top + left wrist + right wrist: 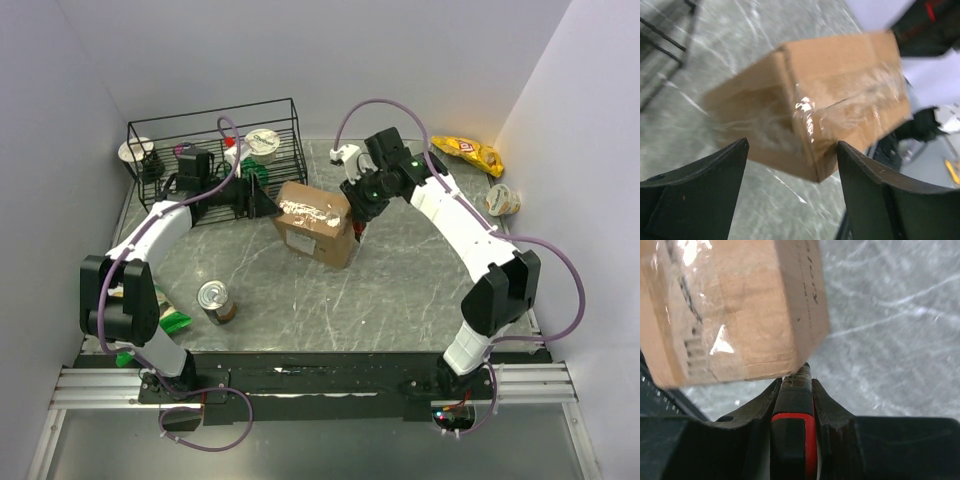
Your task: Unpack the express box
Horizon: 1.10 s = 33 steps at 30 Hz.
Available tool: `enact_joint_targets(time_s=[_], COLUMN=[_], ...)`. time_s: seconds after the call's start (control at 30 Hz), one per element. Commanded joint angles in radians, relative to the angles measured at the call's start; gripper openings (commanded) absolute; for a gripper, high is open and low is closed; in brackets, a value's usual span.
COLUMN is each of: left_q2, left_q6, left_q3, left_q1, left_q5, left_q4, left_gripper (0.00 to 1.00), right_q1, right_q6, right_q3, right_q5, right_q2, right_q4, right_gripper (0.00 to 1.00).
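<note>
Starts with the wire basket (215,150) filling the far-left corner of the worktop (400,290), set back so as not to crowd the work. Finds the express box (315,222) just in from the middle of the far edge, turned askew to the edges, taped flaps up and not yet cut, within reach of both arms. Brackets it from two sides, most likely to steady and slit at once. Clamps the left gripper (266,203) on the box's left end, fingers (705,190) spread wide around the cardboard and holding it up; probably ready to brace it against a push from the other side. Sets the right gripper (358,212) at the right end, clenched on a red-and-black cutter (792,432) whose tip meets the box's lower edge, seemingly hunting for a seam. Cannot tell whether the blade bites. Leaves a can (215,300) toward the near-left corner and a yellow bag (465,152) in the far-right corner, both well apart from the box.
</note>
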Motion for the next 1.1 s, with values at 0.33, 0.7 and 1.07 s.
enact_joint_targets(time_s=[0.33, 0.7, 1.07], left_q2=[-0.003, -0.042, -0.170], left_q6=[-0.161, -0.226, -0.384], left_q3=[-0.054, -0.011, -0.263], left_q1=[-0.012, 0.079, 0.079], left_q5=[0.036, 0.069, 0.002], left_q4=[0.083, 0.088, 0.484], left_gripper=[0.84, 0.86, 0.84], right_q1=[0.008, -0.067, -0.344], right_q6=[0.040, 0.016, 0.100], right_q3=[0.049, 0.051, 0.090], right_q5=[0.005, 0.100, -0.283], right_q2=[0.047, 0.037, -0.091], right_q4=[0.087, 0.045, 0.426], right_gripper=[0.00, 0.00, 0.00])
